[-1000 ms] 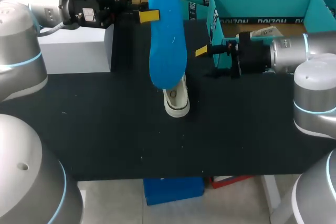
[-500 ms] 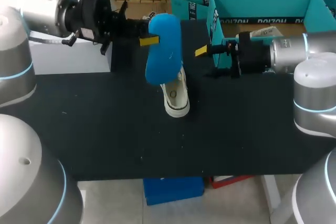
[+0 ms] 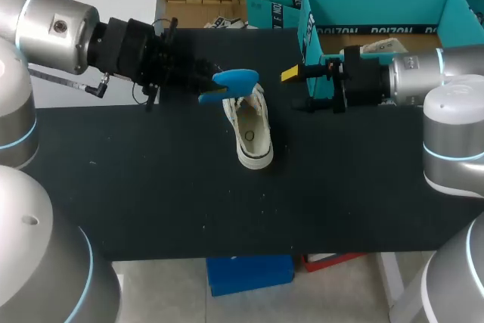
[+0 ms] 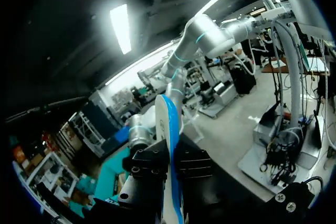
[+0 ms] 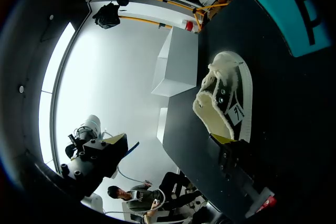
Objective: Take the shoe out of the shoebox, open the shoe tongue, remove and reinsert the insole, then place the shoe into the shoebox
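Observation:
A white low-top shoe (image 3: pixel 250 131) lies on the black table, opening up, heel towards the front edge. My left gripper (image 3: pixel 203 87) hovers just left of the shoe's toe, shut on a blue insole (image 3: pixel 237 81) that pokes out over the toe end. From the left wrist the insole (image 4: pixel 171 150) shows edge-on between the black fingers. My right gripper (image 3: pixel 295 88) stands open to the right of the shoe, in front of the teal shoebox (image 3: pixel 378 1). The right wrist view takes in the shoe (image 5: pixel 227 103), the shoebox corner (image 5: pixel 286 9) and the insole (image 5: pixel 132 147) in the left gripper.
A white block (image 3: pixel 98 5) stands at the back left of the table, also seen beyond the shoe as a white block (image 5: pixel 176 61). Black tabletop (image 3: pixel 166 194) stretches in front of the shoe.
My left arm has swung the insole down from upright and broad-faced to low and edge-on over the shoe's toe, the gripper moving down and towards the front. The right arm and shoe have stayed put.

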